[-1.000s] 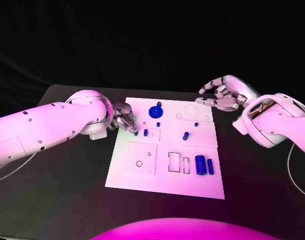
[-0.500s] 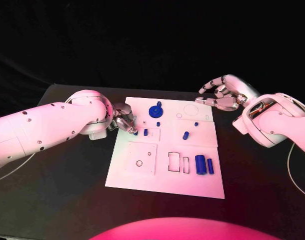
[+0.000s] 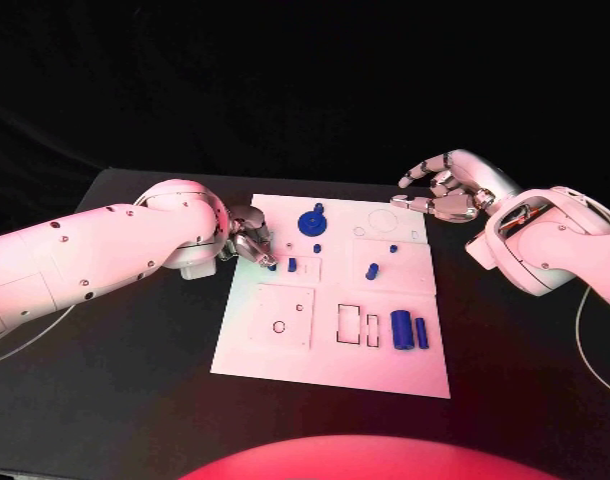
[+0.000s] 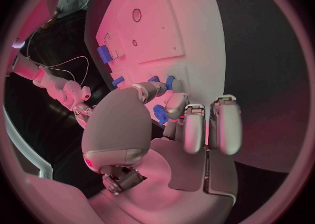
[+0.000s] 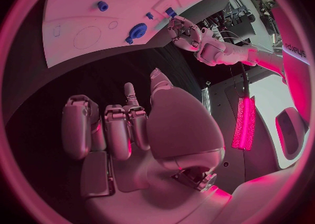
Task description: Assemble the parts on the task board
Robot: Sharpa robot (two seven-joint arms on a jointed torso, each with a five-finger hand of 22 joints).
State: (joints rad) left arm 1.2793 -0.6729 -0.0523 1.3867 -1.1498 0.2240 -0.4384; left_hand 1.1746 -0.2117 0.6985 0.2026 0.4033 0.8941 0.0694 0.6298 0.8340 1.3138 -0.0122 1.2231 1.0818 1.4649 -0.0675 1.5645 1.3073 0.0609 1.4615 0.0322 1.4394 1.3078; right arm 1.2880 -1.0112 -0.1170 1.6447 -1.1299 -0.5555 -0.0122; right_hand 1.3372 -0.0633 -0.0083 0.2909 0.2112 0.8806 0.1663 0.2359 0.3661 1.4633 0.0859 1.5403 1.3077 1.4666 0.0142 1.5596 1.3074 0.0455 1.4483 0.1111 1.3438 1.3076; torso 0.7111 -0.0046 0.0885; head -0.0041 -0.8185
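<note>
The white task board (image 3: pixel 331 345) lies in the middle of the black table. My left hand (image 3: pixel 248 238) is at the board's left side, where thumb and fingertip pinch a small blue peg (image 3: pixel 272 266) (image 4: pixel 169 82). Another peg (image 3: pixel 292 265) stands just beside it. A round blue part (image 3: pixel 312 222) (image 5: pixel 136 30) sits at the far end, and two blue cylinders (image 3: pixel 409 330) lie at the near right. My right hand (image 3: pixel 447 190) (image 5: pixel 131 129) hovers beyond the board's far right corner with its fingers curled in and nothing in them.
More small blue pegs (image 3: pixel 372 270) (image 3: pixel 317 248) stand mid-board. Outlined recesses (image 3: pixel 348 323) and a square plate with a small hole (image 3: pixel 278 326) mark the near half. Bare black table (image 3: pixel 132 400) surrounds the board on both sides.
The left hand's fingers have shifted slightly at the small blue peg. The right hand and the other parts stay where they were.
</note>
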